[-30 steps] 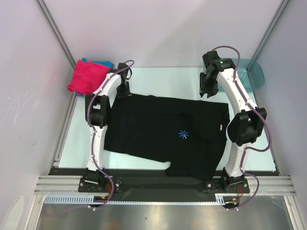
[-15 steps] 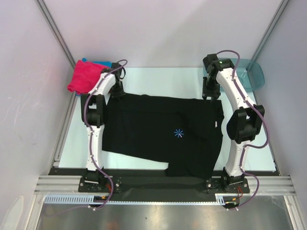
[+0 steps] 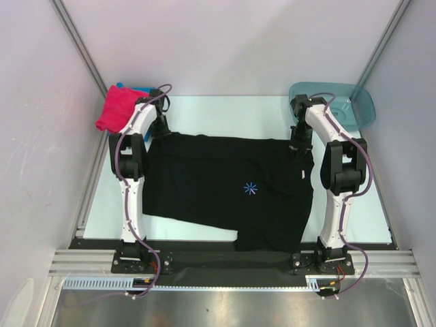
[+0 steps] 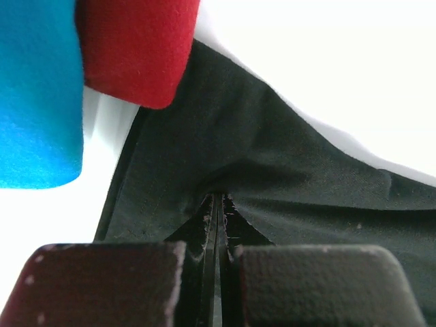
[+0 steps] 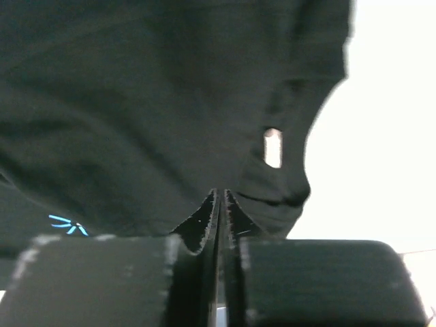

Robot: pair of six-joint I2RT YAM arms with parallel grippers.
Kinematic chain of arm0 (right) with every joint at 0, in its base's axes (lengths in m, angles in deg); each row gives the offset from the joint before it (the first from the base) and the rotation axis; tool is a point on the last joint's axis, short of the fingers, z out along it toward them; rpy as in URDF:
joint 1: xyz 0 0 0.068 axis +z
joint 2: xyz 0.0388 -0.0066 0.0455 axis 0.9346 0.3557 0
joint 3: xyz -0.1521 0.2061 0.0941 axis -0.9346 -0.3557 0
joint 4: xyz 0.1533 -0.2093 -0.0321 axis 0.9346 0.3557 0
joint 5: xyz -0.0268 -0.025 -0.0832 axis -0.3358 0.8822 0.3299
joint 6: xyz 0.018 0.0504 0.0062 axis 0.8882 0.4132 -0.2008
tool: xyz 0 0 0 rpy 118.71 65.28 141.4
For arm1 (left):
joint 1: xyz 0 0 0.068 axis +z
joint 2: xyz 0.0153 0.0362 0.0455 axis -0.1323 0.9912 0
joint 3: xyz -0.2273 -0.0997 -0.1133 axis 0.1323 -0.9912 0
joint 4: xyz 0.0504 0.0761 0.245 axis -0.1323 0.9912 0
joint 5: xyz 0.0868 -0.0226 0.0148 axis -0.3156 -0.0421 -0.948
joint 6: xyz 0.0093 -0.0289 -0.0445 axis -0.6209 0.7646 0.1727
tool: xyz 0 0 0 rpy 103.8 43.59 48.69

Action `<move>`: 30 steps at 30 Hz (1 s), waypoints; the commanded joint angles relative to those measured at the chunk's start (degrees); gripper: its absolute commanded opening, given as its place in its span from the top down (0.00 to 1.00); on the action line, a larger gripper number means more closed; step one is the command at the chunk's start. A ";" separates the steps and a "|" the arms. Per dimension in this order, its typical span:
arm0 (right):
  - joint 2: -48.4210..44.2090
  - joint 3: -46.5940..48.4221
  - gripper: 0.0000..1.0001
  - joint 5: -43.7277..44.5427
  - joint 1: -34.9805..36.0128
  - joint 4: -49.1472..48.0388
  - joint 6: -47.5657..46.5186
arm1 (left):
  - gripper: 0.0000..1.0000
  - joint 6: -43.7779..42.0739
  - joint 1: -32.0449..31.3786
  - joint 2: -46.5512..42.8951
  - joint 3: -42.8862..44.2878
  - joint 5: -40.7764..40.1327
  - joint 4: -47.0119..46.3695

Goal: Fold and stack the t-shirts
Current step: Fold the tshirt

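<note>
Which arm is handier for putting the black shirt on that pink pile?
Probably left: the left gripper pinches the black t-shirt beside the magenta-pink t-shirt; the right gripper is empty above the opposite corner, farther off.

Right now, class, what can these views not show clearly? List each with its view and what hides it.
Top view: blue shirt, mostly under the pink shirt.
Top view: left tool and right tool tips, behind their own wrists.
Right wrist view: starburst print, blurred, partly behind the finger.
</note>
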 commanded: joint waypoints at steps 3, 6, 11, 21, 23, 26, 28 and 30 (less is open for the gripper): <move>-0.17 -3.44 1.00 -9.51 0.64 -10.41 -2.33 | 1.00 -1.72 1.89 -1.86 -1.18 -1.02 -0.12; 0.63 -4.50 1.00 -9.43 1.00 -11.82 -2.69 | 1.00 -1.89 1.71 -2.04 -1.35 -0.57 -0.03; 2.55 -7.13 1.00 -8.02 1.44 -15.25 -2.78 | 1.00 -2.16 1.36 -2.04 -1.18 0.57 0.06; 9.32 -5.12 1.00 3.40 1.09 -16.31 -2.78 | 1.00 -3.04 -1.10 -3.35 -1.44 4.61 0.67; 9.94 -4.85 1.00 5.68 0.39 -16.66 -2.69 | 1.00 -2.95 -1.71 -3.44 -1.44 6.01 0.59; 12.31 -2.57 1.00 8.49 -0.58 -16.22 -2.42 | 1.00 -3.04 -2.51 -3.53 -1.18 8.37 0.50; 14.51 -0.82 1.00 9.90 -0.67 -15.26 -2.33 | 1.00 -3.12 -2.77 -3.70 -1.26 8.92 0.32; 16.70 3.04 1.00 13.06 -0.67 -14.03 -1.99 | 1.00 -2.86 -3.04 -4.05 -1.87 10.84 -0.03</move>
